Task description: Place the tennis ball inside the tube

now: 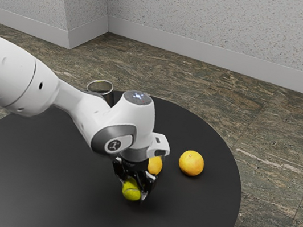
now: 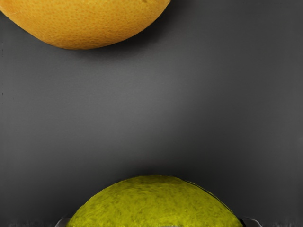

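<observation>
Tennis ball (image 1: 131,191) is held between both fingers of the hand (image 1: 134,190), low at the surface (image 1: 64,192); light, slightly springy, fuzzy handling is expected; opposed contact at its widest girth is advised.

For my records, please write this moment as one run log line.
claw: closed on tennis ball; tube: ball outside; two oranges: on table

Two pieces of round orange fruit: a first orange (image 1: 191,163) and a second orange (image 1: 155,165). One yellow-green tennis ball (image 1: 131,190), making three round things in all. One open-topped tube (image 1: 107,95). One round black desk (image 1: 43,177). One white robot arm (image 1: 16,77), with one black gripper (image 1: 135,193). No kind but the oranges numbers more than one among these.
</observation>
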Tool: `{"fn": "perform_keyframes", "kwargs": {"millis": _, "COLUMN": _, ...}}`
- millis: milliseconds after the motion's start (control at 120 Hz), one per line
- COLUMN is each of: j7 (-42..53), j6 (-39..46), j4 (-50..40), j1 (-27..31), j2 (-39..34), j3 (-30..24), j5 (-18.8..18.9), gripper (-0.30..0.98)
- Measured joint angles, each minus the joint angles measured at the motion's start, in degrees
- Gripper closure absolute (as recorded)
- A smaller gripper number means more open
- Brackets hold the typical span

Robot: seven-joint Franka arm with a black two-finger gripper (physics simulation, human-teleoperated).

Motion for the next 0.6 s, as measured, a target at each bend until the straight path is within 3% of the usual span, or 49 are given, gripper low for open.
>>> {"fn": "perform_keyframes", "kwargs": {"millis": 300, "j7": -0.15, "j6": -5.7, "j4": 0.98, "j1": 0.67, "j2": -8.38, "j3": -0.13, "j5": -2.84, "gripper": 0.39}}
{"fn": "perform_keyframes", "kwargs": {"millis": 600, "j7": 3.43, "j6": -13.88, "j4": 9.86, "j1": 1.54, "j2": -11.32, "j3": 2.53, "j5": -3.29, "gripper": 0.38}}
